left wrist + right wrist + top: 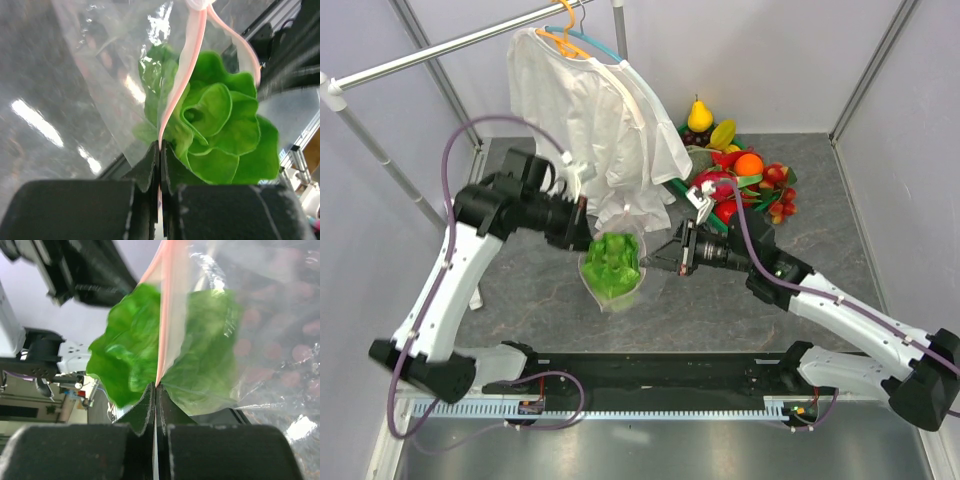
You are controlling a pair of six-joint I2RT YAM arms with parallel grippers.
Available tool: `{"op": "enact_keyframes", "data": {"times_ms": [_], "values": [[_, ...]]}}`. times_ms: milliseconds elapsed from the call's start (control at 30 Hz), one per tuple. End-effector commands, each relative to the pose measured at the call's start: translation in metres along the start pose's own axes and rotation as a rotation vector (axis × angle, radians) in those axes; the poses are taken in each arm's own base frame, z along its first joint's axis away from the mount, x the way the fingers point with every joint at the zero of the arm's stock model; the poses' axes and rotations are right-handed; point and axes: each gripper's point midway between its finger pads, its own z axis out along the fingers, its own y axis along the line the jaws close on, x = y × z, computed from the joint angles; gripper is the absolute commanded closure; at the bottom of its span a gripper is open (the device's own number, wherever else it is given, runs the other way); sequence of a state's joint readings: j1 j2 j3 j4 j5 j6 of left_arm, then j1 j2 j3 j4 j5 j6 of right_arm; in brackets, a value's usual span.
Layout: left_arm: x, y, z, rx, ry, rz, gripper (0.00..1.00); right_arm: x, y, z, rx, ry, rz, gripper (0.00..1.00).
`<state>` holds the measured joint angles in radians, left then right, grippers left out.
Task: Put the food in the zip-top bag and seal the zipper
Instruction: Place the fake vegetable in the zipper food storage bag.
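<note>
The clear zip-top bag (pixel 612 262) hangs in the air between my two grippers, with a leafy green lettuce (pixel 611 264) inside it. My left gripper (pixel 586 235) is shut on the pink zipper strip (pixel 176 95) at the bag's left end. My right gripper (pixel 655 258) is shut on the same pink strip (pixel 167 315) at the right end. The lettuce shows close up in the left wrist view (pixel 220 135) and the right wrist view (pixel 135 355). The bag's dotted plastic (pixel 270 340) spreads to the right there. More food (pixel 745 180) lies in a pile at the back right.
A white shirt (pixel 590 110) hangs on a hanger from a rail at the back, just behind the bag. A yellow pear (pixel 699 115) and an orange (pixel 749 163) top the food pile. Metal frame posts (pixel 865 65) stand at the corners.
</note>
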<state>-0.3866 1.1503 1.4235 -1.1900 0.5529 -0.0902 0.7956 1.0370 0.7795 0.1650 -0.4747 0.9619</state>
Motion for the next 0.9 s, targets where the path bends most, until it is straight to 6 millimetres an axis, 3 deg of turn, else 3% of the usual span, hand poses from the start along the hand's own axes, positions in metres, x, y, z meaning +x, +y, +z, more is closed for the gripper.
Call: {"op": "enact_keyframes", "data": {"times_ms": [0,33,67,133,167,200,300,400,433,467,533,633,733,867], "values": [[-0.024,-0.034,-0.041,0.069,0.012,0.153,0.98,-0.044,0.091,-0.018,-0.133,-0.048,-0.19,1.0],[-0.022,-0.03,-0.038,0.061,0.023,0.158,0.98,-0.034,0.081,-0.016,-0.119,-0.024,-0.238,1.0],[-0.008,-0.017,-0.023,0.045,0.093,0.126,0.98,-0.023,0.066,-0.013,-0.101,0.008,-0.244,1.0],[0.004,0.003,-0.004,-0.012,0.172,0.12,0.98,-0.001,0.02,-0.008,-0.023,0.07,-0.212,1.0],[0.004,-0.004,-0.008,0.025,0.177,0.135,0.98,0.002,0.015,-0.009,-0.023,0.092,-0.186,1.0],[0.001,-0.01,-0.012,0.047,0.165,0.145,0.98,0.001,0.015,-0.011,-0.039,0.115,-0.149,1.0],[-0.016,-0.019,-0.029,0.018,0.066,0.159,0.98,-0.017,0.056,-0.021,-0.123,0.094,-0.167,1.0],[0.001,0.012,-0.017,-0.08,0.143,0.15,0.98,-0.01,0.04,-0.025,-0.088,0.09,-0.215,1.0],[-0.001,0.009,-0.018,-0.043,0.157,0.155,0.98,-0.007,0.035,-0.025,-0.086,0.106,-0.191,1.0],[-0.014,-0.014,-0.028,0.061,0.111,0.152,0.98,-0.011,0.04,-0.026,-0.098,0.098,-0.174,1.0],[-0.027,-0.025,-0.036,0.102,0.073,0.14,0.98,-0.027,0.064,-0.029,-0.136,0.053,-0.198,1.0],[-0.04,-0.026,-0.044,0.077,0.014,0.201,0.98,-0.041,0.075,-0.035,-0.143,0.002,-0.238,1.0],[-0.035,-0.024,-0.036,0.099,0.042,0.173,0.98,-0.036,0.053,-0.034,-0.099,0.012,-0.205,1.0],[-0.034,-0.02,-0.031,0.089,0.048,0.145,0.98,-0.042,0.051,-0.037,-0.096,0.001,-0.193,1.0]]}}
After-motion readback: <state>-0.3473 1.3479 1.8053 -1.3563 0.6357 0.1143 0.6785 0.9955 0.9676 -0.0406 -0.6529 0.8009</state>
